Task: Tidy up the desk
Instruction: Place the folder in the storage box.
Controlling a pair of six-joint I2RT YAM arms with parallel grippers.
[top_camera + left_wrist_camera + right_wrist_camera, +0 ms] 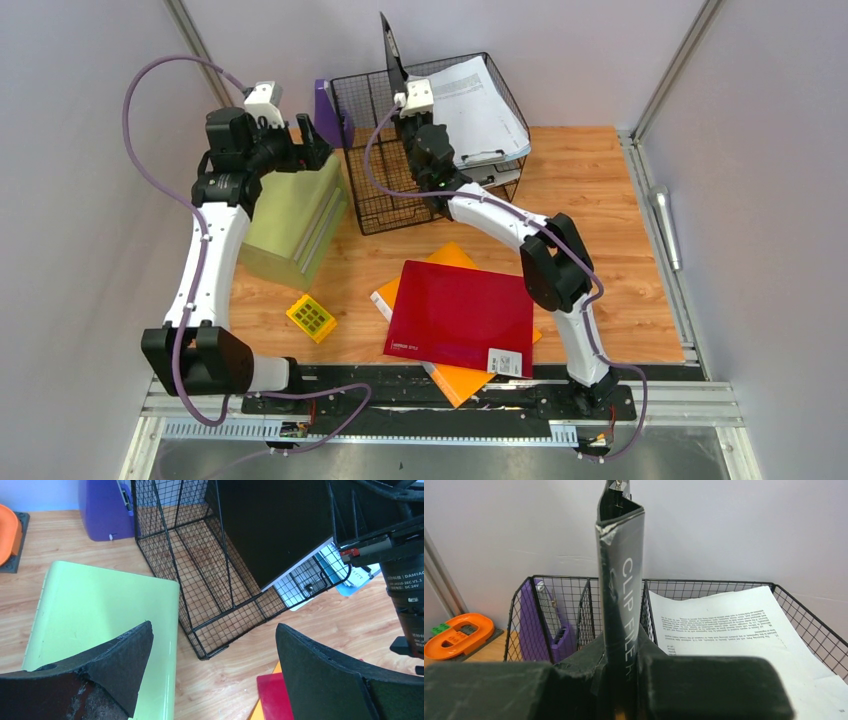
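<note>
I see the desk (590, 200) stretching from the arm bases to the far wall. At its back sits a black wire basket (372, 190) holding papers. A pale green box (295, 215) lies just left of it, and a red folder (460, 315) lies nearer me. My right hand (621, 655) is clenched on an upright black clip file (621, 590) over the basket. My left hand (214, 630) hangs spread wide, grasping nothing.

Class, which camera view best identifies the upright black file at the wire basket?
Right wrist: the clip file shows its lettered spine, pinched in the right tool. Top external shows only its thin edge; left wrist shows a plain black cover.
</note>
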